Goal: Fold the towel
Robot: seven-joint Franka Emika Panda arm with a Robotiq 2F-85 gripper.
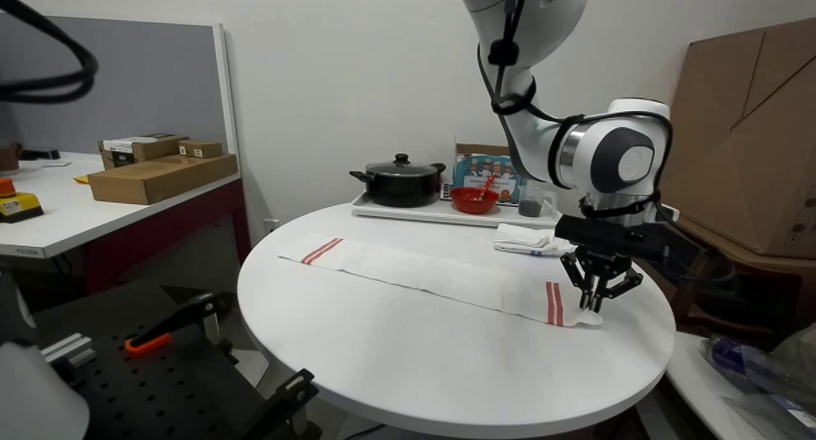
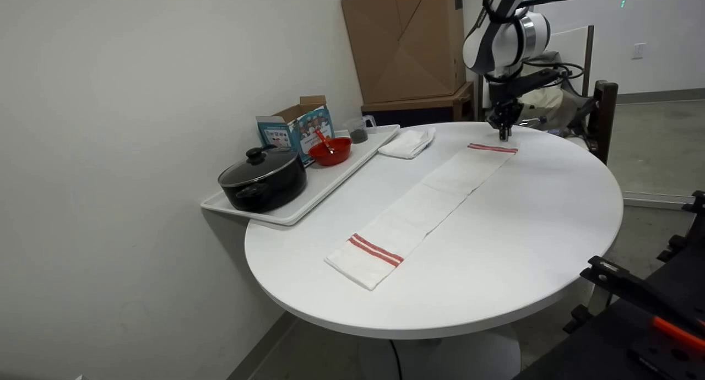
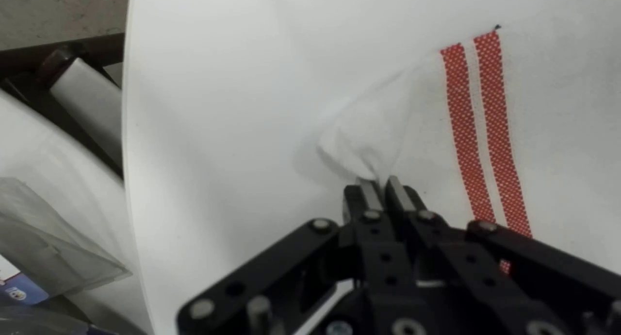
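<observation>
Hand (image 3: 384,190) pinching towel (image 1: 427,273) end, blue box (image 1: 470,167) seemingly lettered, too blurred to read

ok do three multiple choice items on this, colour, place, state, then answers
1. What colour are the stripes on the long towel?
A) blue; B) red; C) green

2. Where is the lidded pot?
A) on the long towel; B) on the floor; C) on the white tray

3. What state is the gripper in?
A) shut on the long towel; B) wide open; C) shut on a spoon

1 B: they show red in every view.
2 C: both exterior views show it there.
3 A: in the wrist view, cloth puckers between the fingertips.
</observation>
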